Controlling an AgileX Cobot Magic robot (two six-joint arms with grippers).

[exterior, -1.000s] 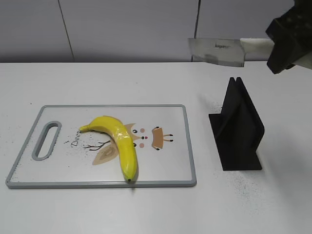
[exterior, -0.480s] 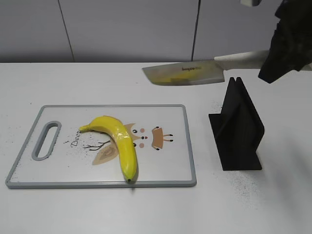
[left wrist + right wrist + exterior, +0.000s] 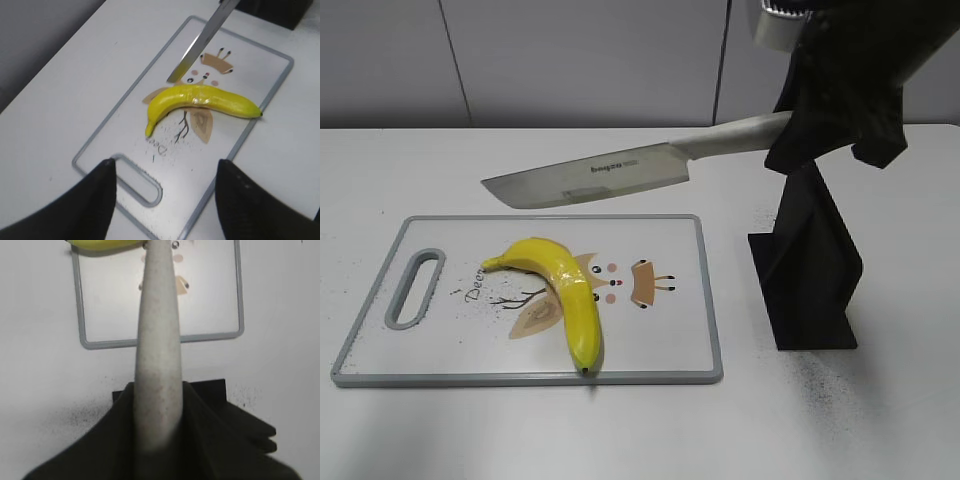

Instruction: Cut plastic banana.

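A yellow plastic banana (image 3: 565, 290) lies on a white cutting board (image 3: 665, 335) with a grey rim; it also shows in the left wrist view (image 3: 205, 100). My right gripper (image 3: 800, 130) is shut on the pale handle (image 3: 157, 355) of a large knife. The steel blade (image 3: 590, 180) hangs in the air over the board's far edge, above the banana and apart from it. My left gripper (image 3: 165, 172) is open and empty, high above the board's handle slot (image 3: 137, 180); it is out of the exterior view.
A black knife stand (image 3: 810, 270) sits on the white table right of the board, below my right gripper. Dark specks lie on the table around the stand. A grey wall runs behind the table.
My right gripper has swung the knife down and to the left, from beside the stand to over the board's far edge. The banana and board have not moved.
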